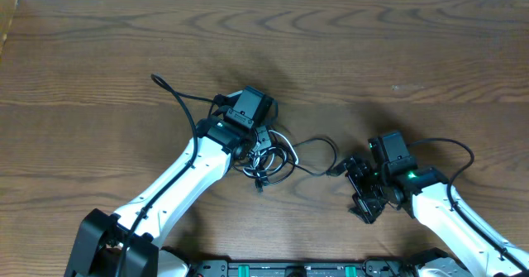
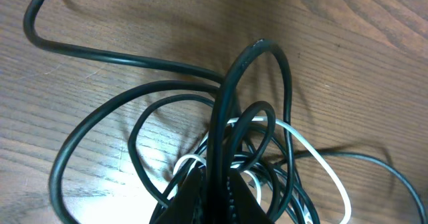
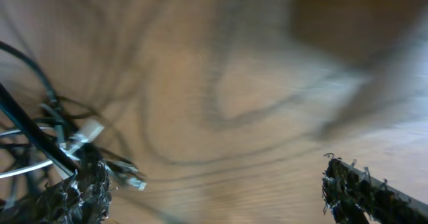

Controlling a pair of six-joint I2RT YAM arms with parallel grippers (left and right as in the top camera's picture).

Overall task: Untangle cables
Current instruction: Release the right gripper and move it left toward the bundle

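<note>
Clearly, the left gripper (image 2: pixel 212 187) is clamped on a loop of the black cable (image 2: pixel 227 93), the white cable (image 2: pixel 328 167) tangled through the coils just ahead of it. The right gripper (image 3: pixel 214 190) gapes wide and empty, both cables bunched off beside one finger.

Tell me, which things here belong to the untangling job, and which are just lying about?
Job: black cable, white cable, left gripper shut on the black cable, open right gripper.
Just there: wooden table, the arms' own thick black wires.

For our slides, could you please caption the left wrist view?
Left gripper shut on black cable looped and tangled with a white cable.
</note>
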